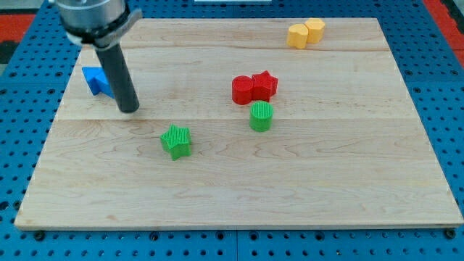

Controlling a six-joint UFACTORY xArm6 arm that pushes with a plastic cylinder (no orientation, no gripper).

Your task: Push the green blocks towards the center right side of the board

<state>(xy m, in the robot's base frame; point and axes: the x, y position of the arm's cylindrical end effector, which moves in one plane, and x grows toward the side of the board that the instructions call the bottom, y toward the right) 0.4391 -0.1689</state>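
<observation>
Two green blocks sit near the middle of the surface. One is a green star block, a bit toward the view's left and bottom. The other is a green round block, closer to the middle, just under the red blocks. A red round block and a red star block touch each other. Two yellow blocks sit together by the top edge, near the top right corner. A blue block sits by the left edge, partly hidden behind the rod. My tip rests on the surface beside the blue block, up and left of the green star, well apart from it. This arm has no jaws, only the rod.
</observation>
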